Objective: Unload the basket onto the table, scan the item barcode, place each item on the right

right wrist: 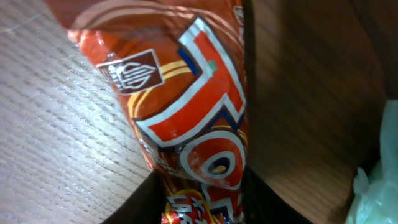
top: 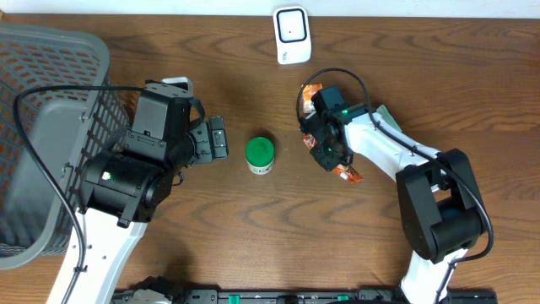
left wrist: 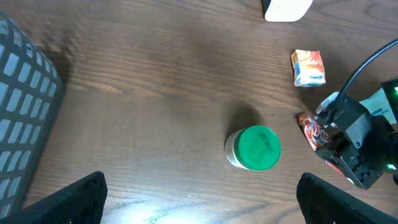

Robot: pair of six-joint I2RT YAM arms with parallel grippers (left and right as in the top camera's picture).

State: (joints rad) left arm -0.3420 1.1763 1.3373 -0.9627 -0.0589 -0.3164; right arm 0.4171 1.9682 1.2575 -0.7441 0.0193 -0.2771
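The right fingers (right wrist: 142, 208) press in on both sides of an orange-red snack packet (right wrist: 186, 112), which lies on the wooden table (top: 211, 51) right of centre, under the right arm. The left fingers (left wrist: 68, 202) stand wide apart and hold nothing, just left of a green-lidded jar (top: 260, 155) standing upright mid-table. A white barcode scanner (top: 292, 34) sits at the far edge. A smaller orange packet (left wrist: 308, 67) lies between the scanner and the gripped packet. A grey mesh basket (top: 51, 59) fills the left side.
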